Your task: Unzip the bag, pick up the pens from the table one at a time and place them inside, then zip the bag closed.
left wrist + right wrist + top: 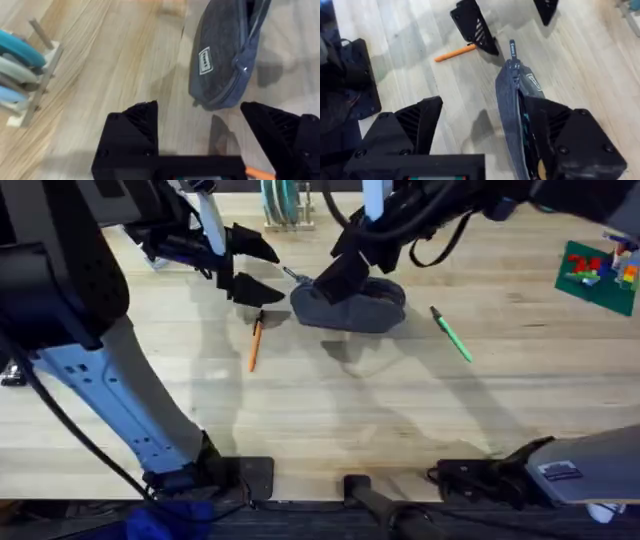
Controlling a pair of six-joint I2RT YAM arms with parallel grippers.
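From overhead, I am seeing the bag (pixel 350 307) lying lengthwise across the far middle of the table (pixel 330 420). My left gripper (pixel 252 270) is hovering spread just beside its pull-tab end; the orange pen (pixel 254 345) is lying just below it, the green pen (pixel 452 335) beyond the bag's other end. In my left wrist view, the bag (pixel 222 60) is lying ahead of my spread fingers (pixel 132 130). In my right wrist view, my right gripper (pixel 490 135) is straddling the bag (pixel 507 107), one finger above its opened mouth.
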